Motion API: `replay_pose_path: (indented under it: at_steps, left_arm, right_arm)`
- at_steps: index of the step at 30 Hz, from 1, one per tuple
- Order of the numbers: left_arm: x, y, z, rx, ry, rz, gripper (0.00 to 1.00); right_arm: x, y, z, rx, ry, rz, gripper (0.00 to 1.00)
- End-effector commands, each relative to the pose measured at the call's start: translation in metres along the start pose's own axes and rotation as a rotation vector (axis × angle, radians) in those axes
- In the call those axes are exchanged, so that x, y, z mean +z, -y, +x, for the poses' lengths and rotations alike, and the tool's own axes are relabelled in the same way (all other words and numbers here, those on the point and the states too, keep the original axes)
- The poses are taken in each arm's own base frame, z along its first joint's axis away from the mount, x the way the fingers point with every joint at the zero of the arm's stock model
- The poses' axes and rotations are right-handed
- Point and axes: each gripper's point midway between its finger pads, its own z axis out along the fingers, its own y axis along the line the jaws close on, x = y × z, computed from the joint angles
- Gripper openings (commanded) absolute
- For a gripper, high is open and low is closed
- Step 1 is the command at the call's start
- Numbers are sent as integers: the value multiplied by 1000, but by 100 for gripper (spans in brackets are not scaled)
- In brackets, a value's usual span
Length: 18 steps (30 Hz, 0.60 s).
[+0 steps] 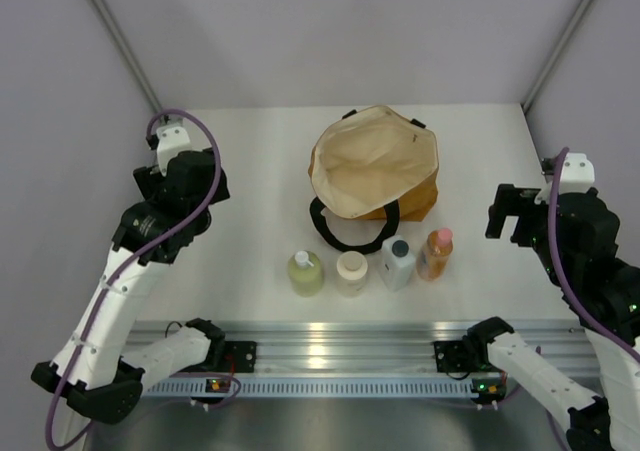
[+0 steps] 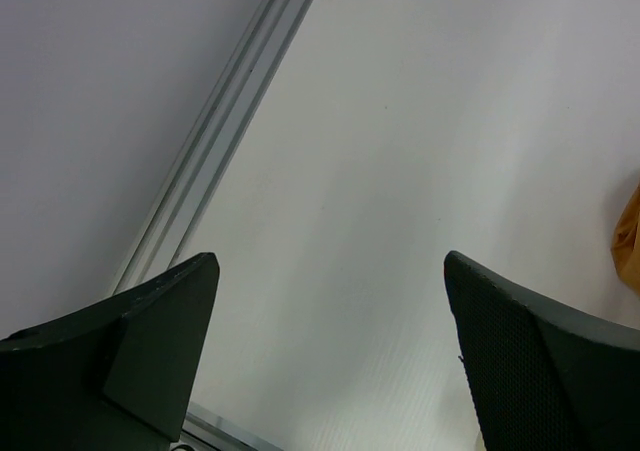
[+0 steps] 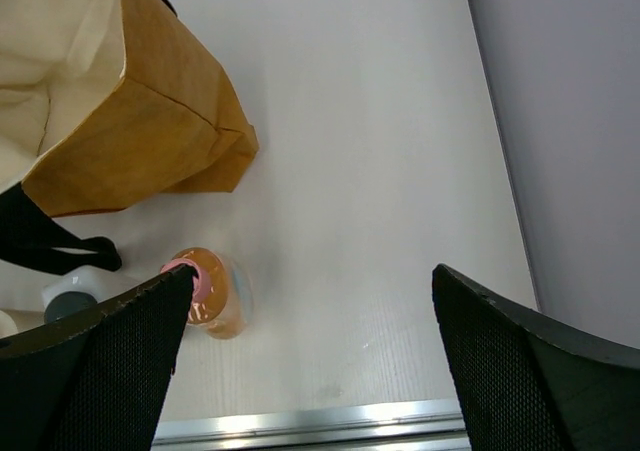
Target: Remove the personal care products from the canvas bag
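Note:
The canvas bag [image 1: 375, 166] stands open at the table's middle back, its cream lining showing and a black handle [image 1: 345, 236] lying in front. Four bottles stand in a row before it: yellow-green with white cap [image 1: 305, 272], cream with cream lid [image 1: 351, 272], white with dark cap [image 1: 397, 261], orange with pink cap [image 1: 435, 254]. My left gripper [image 1: 185, 176] is open and empty at the far left. My right gripper [image 1: 515, 214] is open and empty, right of the orange bottle [image 3: 212, 291]. The bag also shows in the right wrist view [image 3: 130, 121].
An aluminium rail [image 1: 330, 346] runs along the table's near edge. Grey enclosure walls with metal frame posts [image 1: 120, 41] close in both sides and the back. The left wrist view shows bare table and a wall rail [image 2: 225, 121].

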Motion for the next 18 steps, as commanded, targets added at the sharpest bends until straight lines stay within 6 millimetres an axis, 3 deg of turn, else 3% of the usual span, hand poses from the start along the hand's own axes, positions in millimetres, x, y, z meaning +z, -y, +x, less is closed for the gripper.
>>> replay_pose_path:
  at_steps: [1, 18]
  left_arm:
    - [-1, -5, -1, 2, 13, -7, 98]
    - [3, 2, 2, -11, -4, 0, 98]
  right_arm:
    - [-9, 4, -1, 4, -6, -2, 99]
    - [-13, 16, -12, 50, 56, 59, 99]
